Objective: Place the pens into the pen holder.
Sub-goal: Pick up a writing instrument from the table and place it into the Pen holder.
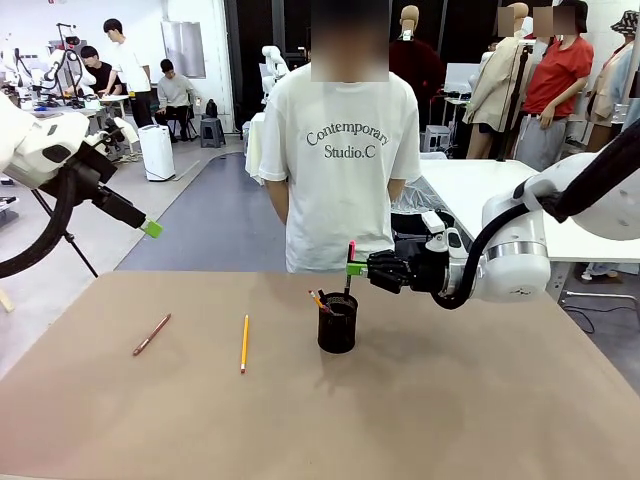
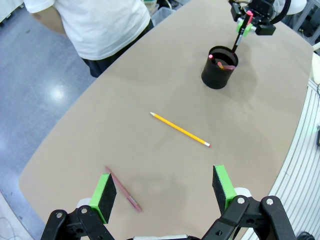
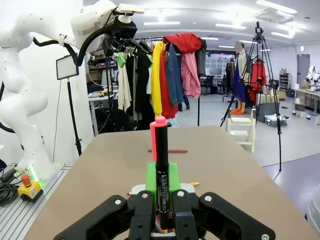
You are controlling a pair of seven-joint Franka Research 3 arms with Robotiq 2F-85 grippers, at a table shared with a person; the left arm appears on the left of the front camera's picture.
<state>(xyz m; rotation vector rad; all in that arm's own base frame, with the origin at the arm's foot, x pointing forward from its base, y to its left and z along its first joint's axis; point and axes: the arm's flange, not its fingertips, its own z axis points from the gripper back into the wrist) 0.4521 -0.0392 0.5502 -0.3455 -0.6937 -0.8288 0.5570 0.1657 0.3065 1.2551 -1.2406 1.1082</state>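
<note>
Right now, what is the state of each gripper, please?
Left gripper: open, holding nothing.
Right gripper: shut on a black pen with a pink end.

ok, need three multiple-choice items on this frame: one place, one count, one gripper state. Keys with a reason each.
1. The yellow pencil is:
A) flat on the table, between the reddish-brown pen and the pen holder
B) inside the holder
C) leaning against the holder

2. Pens lying loose on the table:
A) one
B) two
C) four

3. The right gripper is:
A) open and empty
B) shut on the holder's rim
C) shut on a black pink-capped marker

Keys:
1 A, the front view shows it lying flat between the two.
2 B, only the pencil and the reddish-brown pen lie loose.
3 C, the right wrist view shows the pads clamped on the marker.
</note>
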